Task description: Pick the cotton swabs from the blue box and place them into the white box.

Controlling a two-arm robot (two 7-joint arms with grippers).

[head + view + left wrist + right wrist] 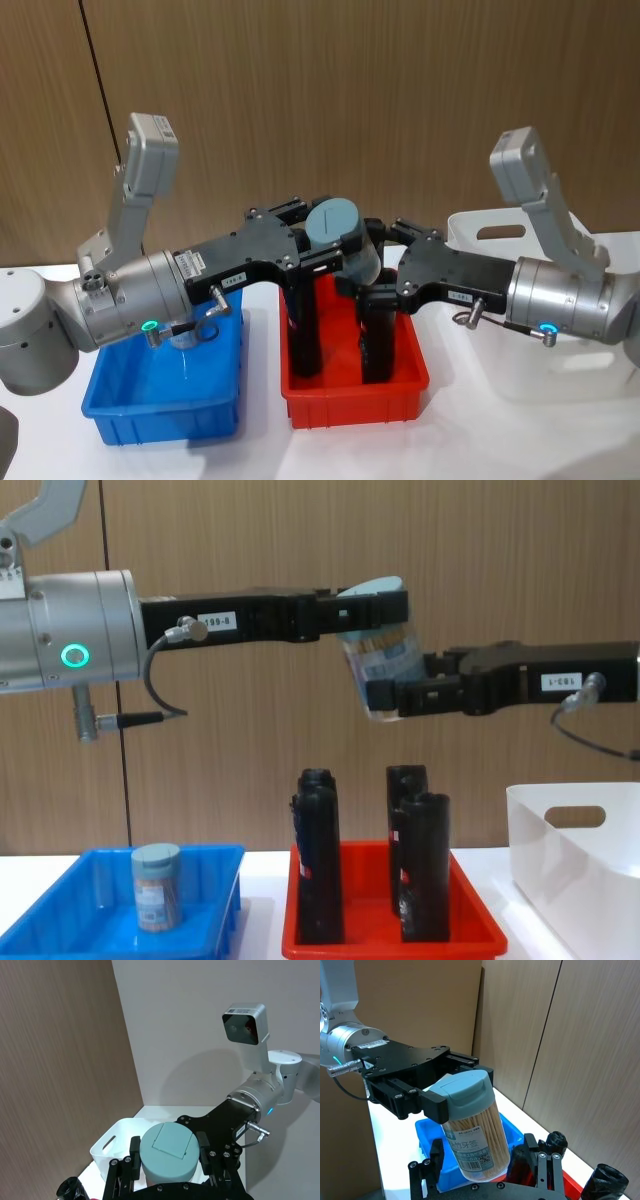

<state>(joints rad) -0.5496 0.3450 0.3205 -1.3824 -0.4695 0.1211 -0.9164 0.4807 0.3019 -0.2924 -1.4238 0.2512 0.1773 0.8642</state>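
Note:
One jar of toothpicks [385, 655], clear with a pale grey-blue lid, hangs tilted in the air above the red tray. My left gripper [375, 605] is shut on its lid end [167, 1152]. At the same time my right gripper [385, 695] is open around its base [479, 1165]. A second jar of toothpicks stands upright in the blue box [60, 900] at the left. The white box [570, 850] stands at the right, beyond the red tray, under my right arm.
A red tray [480, 940] sits between the two boxes and holds several tall black bottles [318, 865], directly below the held jar. A wooden panel wall closes off the back of the white table.

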